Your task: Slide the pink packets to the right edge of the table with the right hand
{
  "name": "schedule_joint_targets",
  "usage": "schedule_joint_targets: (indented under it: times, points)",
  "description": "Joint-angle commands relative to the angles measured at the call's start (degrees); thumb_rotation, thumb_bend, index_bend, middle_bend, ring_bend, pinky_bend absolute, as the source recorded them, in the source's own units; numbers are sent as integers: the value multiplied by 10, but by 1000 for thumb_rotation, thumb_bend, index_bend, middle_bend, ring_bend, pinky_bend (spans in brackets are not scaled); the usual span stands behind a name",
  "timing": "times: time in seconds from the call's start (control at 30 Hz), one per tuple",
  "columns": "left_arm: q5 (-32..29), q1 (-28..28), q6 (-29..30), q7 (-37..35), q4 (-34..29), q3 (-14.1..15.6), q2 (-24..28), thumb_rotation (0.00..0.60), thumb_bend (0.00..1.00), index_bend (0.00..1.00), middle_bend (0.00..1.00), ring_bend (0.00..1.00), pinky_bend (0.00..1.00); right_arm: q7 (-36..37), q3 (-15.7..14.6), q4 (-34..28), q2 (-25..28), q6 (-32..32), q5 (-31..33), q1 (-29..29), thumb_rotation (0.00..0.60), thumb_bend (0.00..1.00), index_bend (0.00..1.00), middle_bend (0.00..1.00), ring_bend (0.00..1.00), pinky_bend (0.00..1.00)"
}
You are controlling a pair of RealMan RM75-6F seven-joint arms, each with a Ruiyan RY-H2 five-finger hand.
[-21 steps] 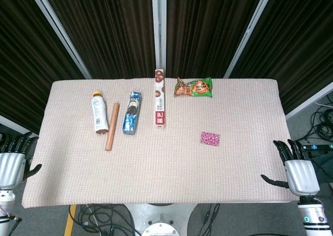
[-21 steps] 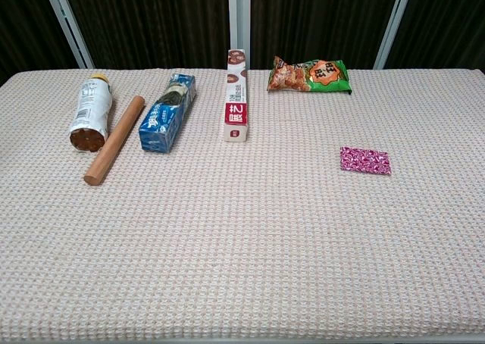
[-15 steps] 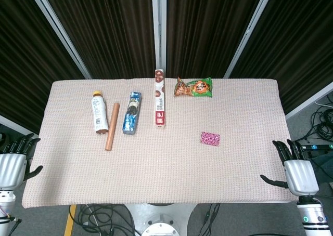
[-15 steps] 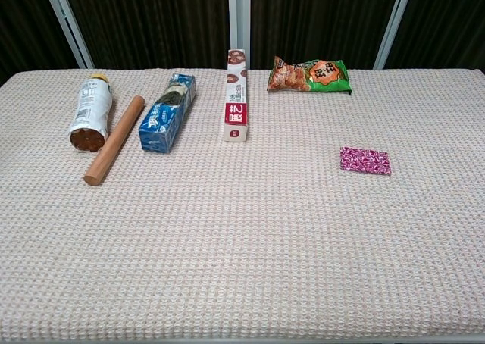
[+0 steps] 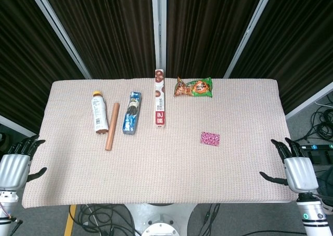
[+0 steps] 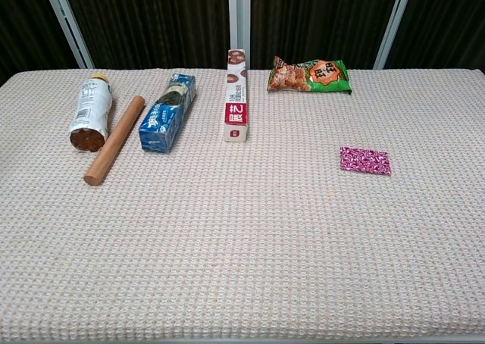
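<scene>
table (image 5: 239,173): textured woven cloth, so I expect some drag on a slide.
right hand (image 5: 297,172): off the near-right corner, fingers spread, holding nothing, well apart from the target.
left hand (image 5: 13,166): off the near-left corner, fingers apart, empty.
pink packets (image 5: 210,138): flat on the right half, nearer the middle than the right edge. Looks thin, light, soft; I'd press flat on top and push, not pinch.

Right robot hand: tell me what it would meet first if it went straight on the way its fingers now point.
The right robot hand sits at the table's right near corner, fingers apart, pointing away along the right edge. That line looks free; the pink packet lies off to its left. Height above the cloth is unclear.
</scene>
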Motion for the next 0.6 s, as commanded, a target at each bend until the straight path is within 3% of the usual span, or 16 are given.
schedule_joint_targets:
  times: [0.03, 0.1, 0.17, 0.2, 0.37, 0.5, 0.6]
  points:
    - [0, 1, -3, -2, 6, 3, -3, 600, 32, 279, 277, 199, 259, 19, 16, 17, -18, -7, -9, 22, 368, 120, 213, 568, 610, 838]
    - [-2, 1, -6, -3, 10, 4, -4, 600, 32, 279, 277, 200, 260, 16, 26, 16, -23, -24, -2, 38, 385, 202, 216, 794, 836, 981]
    - [-3, 2, -8, -3, 10, 6, -3, 600, 33, 278, 277, 200, 260, -7, 34, 1, -20, -69, 23, 60, 390, 262, 206, 956, 958, 1000]
    - [-2, 3, -8, -3, 9, 7, -2, 600, 33, 278, 277, 200, 260, -21, 37, -8, -17, -91, 37, 69, 386, 287, 196, 990, 987, 1000]
    - [-1, 5, -6, -12, 11, 9, 3, 600, 33, 278, 277, 199, 259, -95, 48, -50, -5, -237, 152, 128, 390, 366, 167, 1000, 1000, 1000]
    - [-5, 6, -12, -19, 16, 11, 4, 600, 32, 279, 277, 199, 259, -153, 49, -37, -35, -270, 208, 155, 420, 405, 166, 1000, 1000, 1000]
    - [-4, 5, -15, -24, 20, 12, 4, 600, 32, 279, 277, 199, 259, -176, 48, -22, -64, -286, 240, 172, 482, 435, 166, 1000, 1000, 1000]
